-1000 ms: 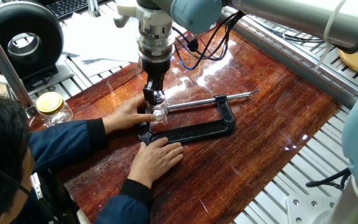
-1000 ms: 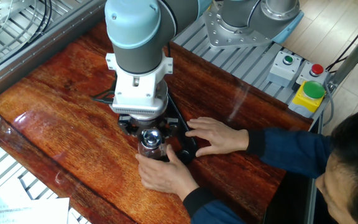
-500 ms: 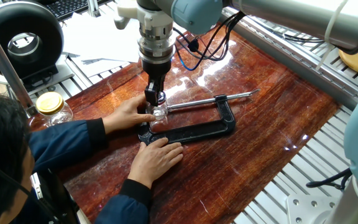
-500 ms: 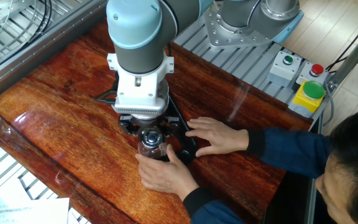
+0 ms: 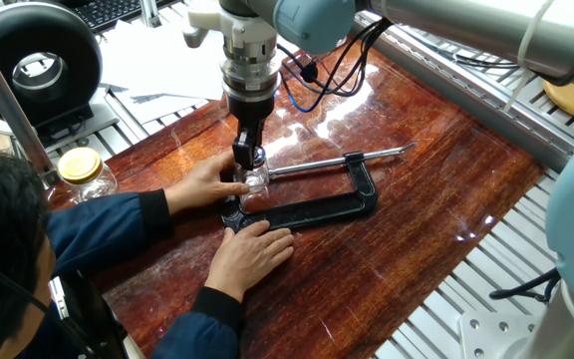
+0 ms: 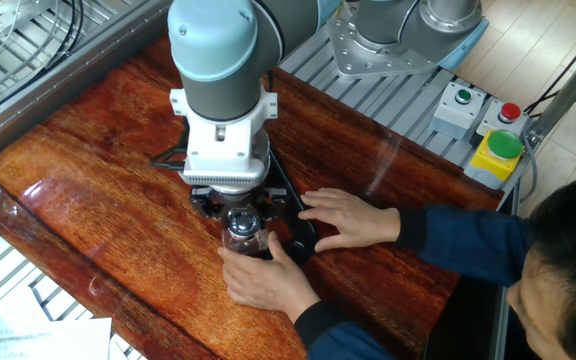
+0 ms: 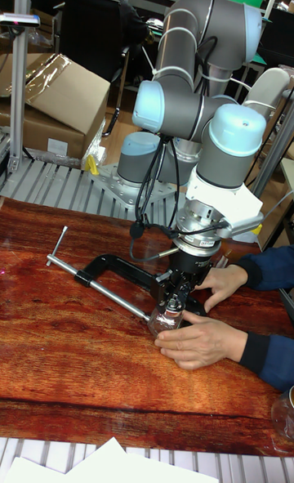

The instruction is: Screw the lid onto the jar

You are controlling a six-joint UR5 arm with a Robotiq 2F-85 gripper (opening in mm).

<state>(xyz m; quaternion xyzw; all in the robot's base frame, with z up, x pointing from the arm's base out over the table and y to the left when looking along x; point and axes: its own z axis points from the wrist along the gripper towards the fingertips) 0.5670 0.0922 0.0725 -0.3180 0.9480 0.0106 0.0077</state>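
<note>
One gripper (image 5: 248, 156), one jar (image 5: 255, 179), two hands steadying.

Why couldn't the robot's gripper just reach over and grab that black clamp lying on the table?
Probably not right now. The gripper is down on the small jar, apparently holding its lid, and the person's hand rests on the near end of the black clamp. The far end lies uncovered.
</note>
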